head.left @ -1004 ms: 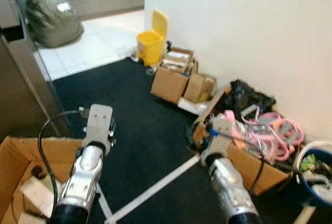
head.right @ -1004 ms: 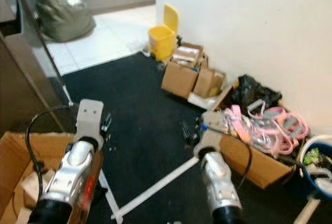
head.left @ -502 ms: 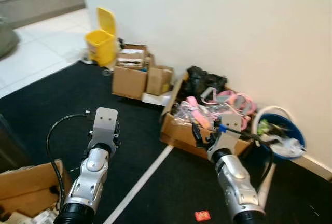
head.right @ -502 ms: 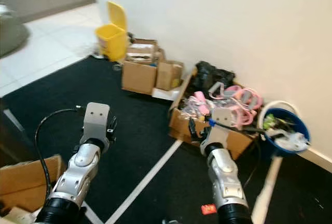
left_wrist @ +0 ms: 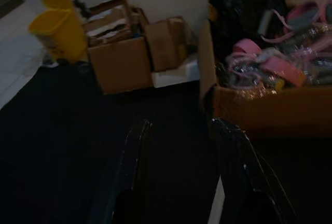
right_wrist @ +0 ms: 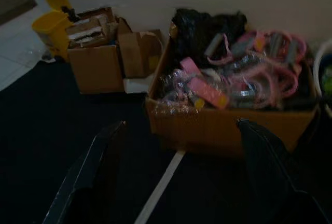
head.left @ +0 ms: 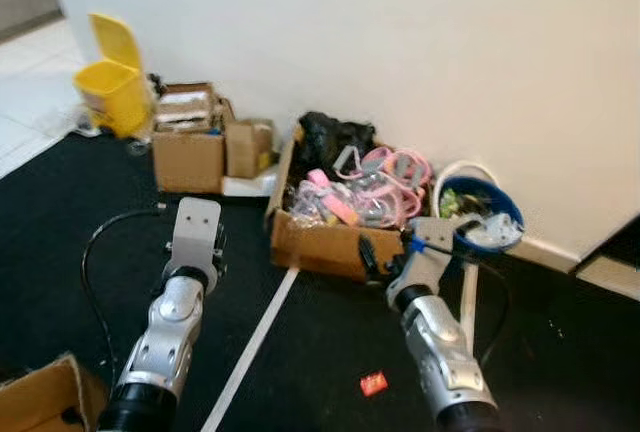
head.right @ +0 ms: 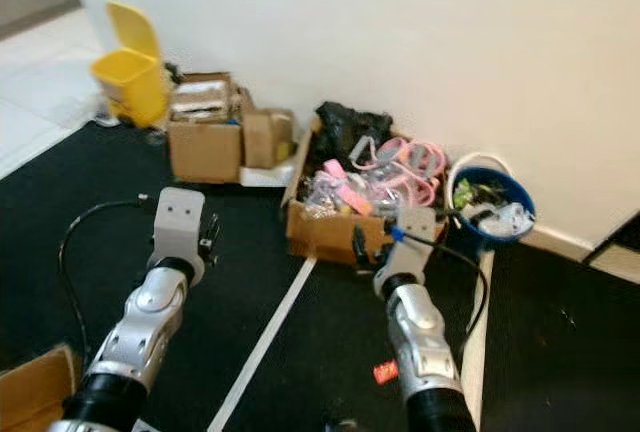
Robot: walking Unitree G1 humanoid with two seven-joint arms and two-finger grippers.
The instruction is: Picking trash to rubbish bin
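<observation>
A small red scrap of trash [head.left: 373,384] lies on the black carpet beside my right forearm. The yellow rubbish bin [head.left: 112,92] stands with its lid up at the far left by the wall. My left gripper [left_wrist: 181,172] is open and empty, held above the carpet and facing the cardboard boxes. My right gripper [right_wrist: 181,177] is also open and empty, with its fingers [right_wrist: 98,172] wide apart. It hangs in front of the cardboard box of pink straps [head.left: 340,222].
Two smaller cardboard boxes [head.left: 205,147] stand next to the yellow bin. A black bag [head.left: 335,137] sits in the back of the box of straps. A blue bucket [head.left: 480,217] filled with rubbish stands by the wall. A white line [head.left: 250,347] crosses the carpet, and a box corner [head.left: 45,402] shows at lower left.
The camera has swung to the right, so the whole scene has slid left. The red scrap came into view. Both arms have turned with the camera, grippers still open.
</observation>
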